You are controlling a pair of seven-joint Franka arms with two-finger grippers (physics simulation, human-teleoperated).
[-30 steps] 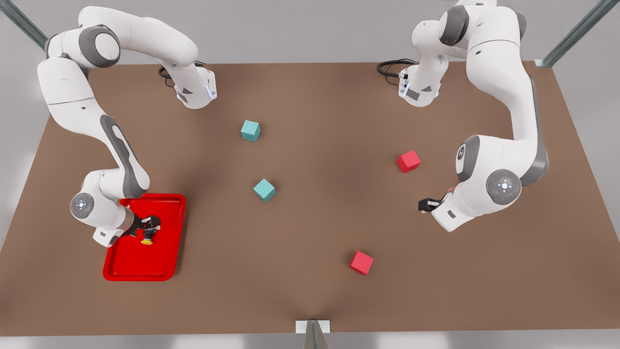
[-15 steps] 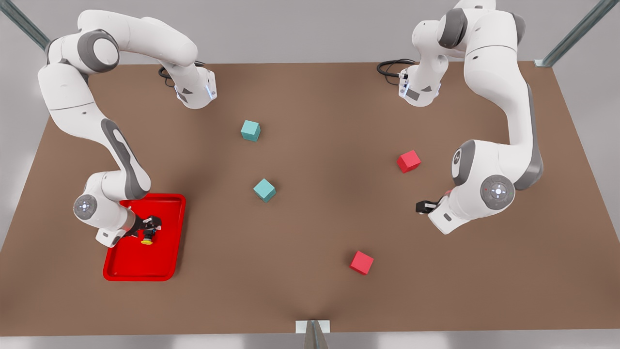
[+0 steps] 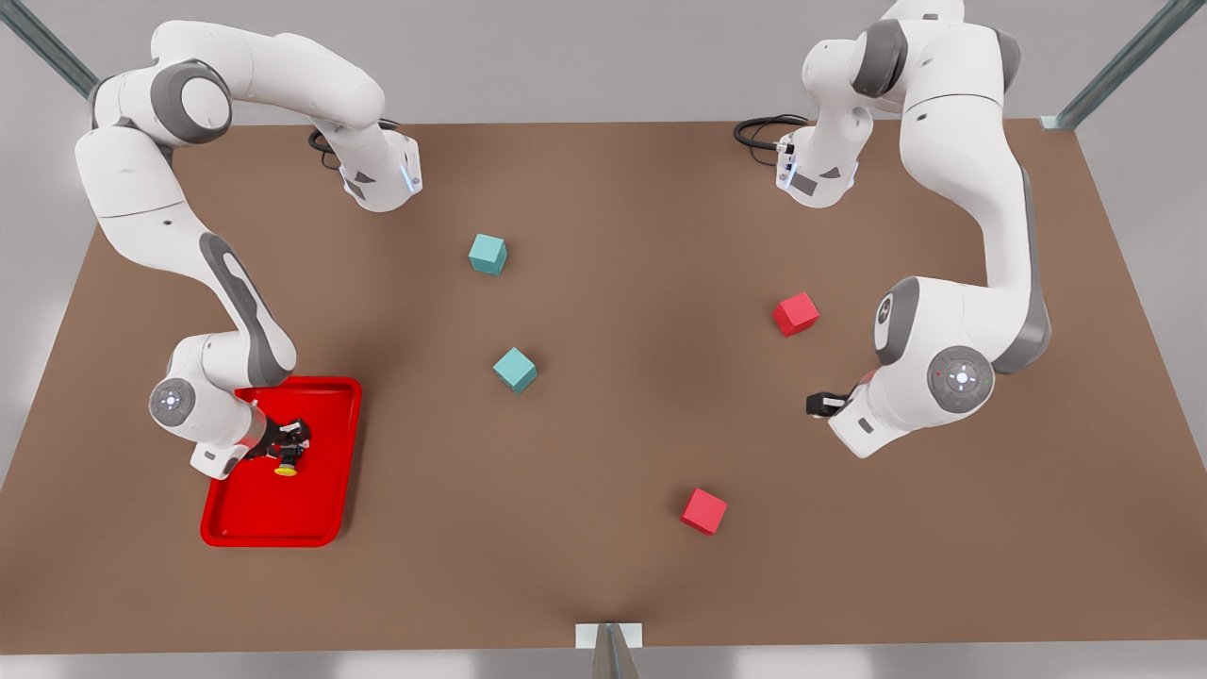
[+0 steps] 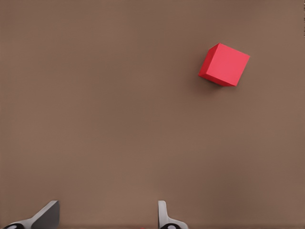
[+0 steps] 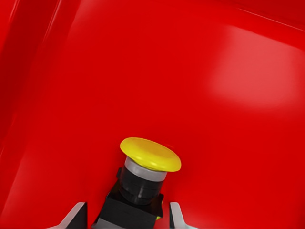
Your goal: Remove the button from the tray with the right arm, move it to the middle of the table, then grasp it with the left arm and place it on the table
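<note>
Right gripper: low inside the tray, at the front view's left. Its fingers stand apart on either side of the dark base of the button, with small gaps showing; whether they have closed on it cannot be told. Judged step: taking hold before the lift.

Button, as the front view has it: in the tray's upper half, lying between the jaws. It leans on its side, its long axis running from base to yellow cap and pointing away from the wrist, so the cap leads and the base sits deepest between the fingers.

Tray: on the worktop, near its edge at the front view's left.

Left gripper: at the front view's right, over bare worktop, fingers spread wide, holding nothing. This arm waits, well apart from the button.

Other items: a red cube ahead of the left gripper; a second red cube farther back; two teal cubes near the middle. The carry to the middle runs toward the front view's right; the nearer teal cube lies close to that line.
</note>
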